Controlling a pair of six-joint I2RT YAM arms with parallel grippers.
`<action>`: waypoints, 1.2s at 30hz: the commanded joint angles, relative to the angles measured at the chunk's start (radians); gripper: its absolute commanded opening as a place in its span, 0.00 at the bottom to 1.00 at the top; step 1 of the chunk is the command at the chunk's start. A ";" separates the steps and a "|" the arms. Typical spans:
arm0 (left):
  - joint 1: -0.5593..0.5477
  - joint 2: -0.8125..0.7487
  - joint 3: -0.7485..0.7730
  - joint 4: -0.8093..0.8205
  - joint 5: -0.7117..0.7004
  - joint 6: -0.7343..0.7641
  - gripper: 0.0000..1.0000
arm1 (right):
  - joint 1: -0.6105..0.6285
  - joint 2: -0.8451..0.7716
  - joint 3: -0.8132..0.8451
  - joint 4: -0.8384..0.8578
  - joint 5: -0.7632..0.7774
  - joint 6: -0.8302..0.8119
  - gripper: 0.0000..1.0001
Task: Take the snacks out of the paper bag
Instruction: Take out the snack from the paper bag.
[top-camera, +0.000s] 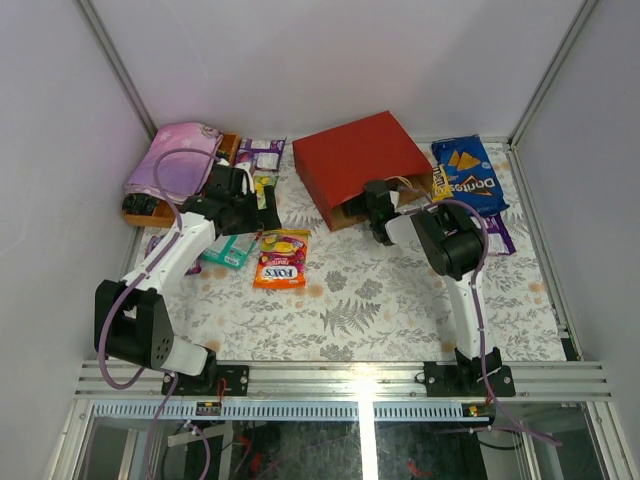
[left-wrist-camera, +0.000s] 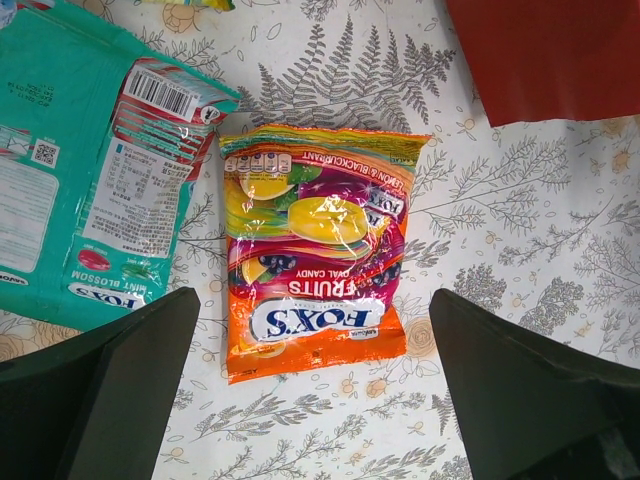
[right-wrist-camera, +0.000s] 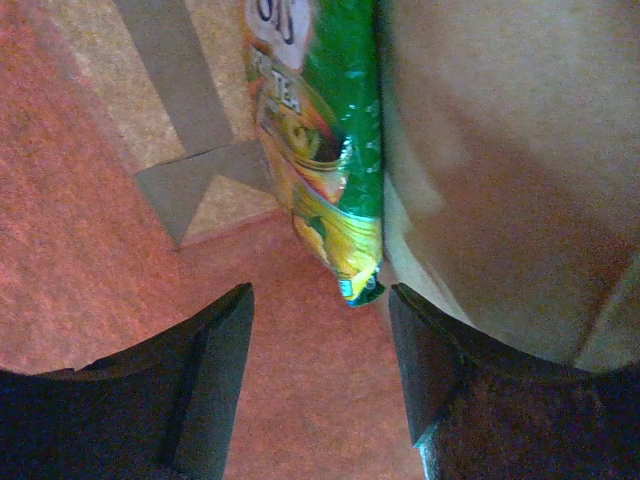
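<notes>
Right hand (right-wrist-camera: 320, 300) sat inside paper bag (top-camera: 360, 160), part-open, empty. Green-yellow packet (right-wrist-camera: 330, 150) lay at 12 o'clock, long axis 12-to-6. Left hand (left-wrist-camera: 315, 300) was wide open, empty.

From where I stand there is one red paper bag (top-camera: 355, 160), one blue Doritos bag (top-camera: 470, 178), one orange Fox's candy bag (top-camera: 281, 262) and one teal pouch (top-camera: 228, 250). Purple-white packs come to three: the back pack (top-camera: 262, 152), the right-hand pack (top-camera: 497, 235) and the left-hand pack. Add one green-yellow packet (right-wrist-camera: 335, 150) inside the bag and one pink-purple cloth (top-camera: 180, 160).
</notes>
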 joint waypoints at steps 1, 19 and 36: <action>0.010 0.006 0.025 0.041 0.022 0.002 1.00 | 0.006 0.039 0.082 0.014 0.021 0.018 0.64; 0.014 0.005 0.025 0.040 0.027 0.004 1.00 | 0.005 0.191 0.274 -0.102 0.104 0.023 0.32; 0.015 0.006 0.028 0.038 0.048 0.001 1.00 | -0.003 -0.034 0.076 -0.008 0.123 -0.017 0.00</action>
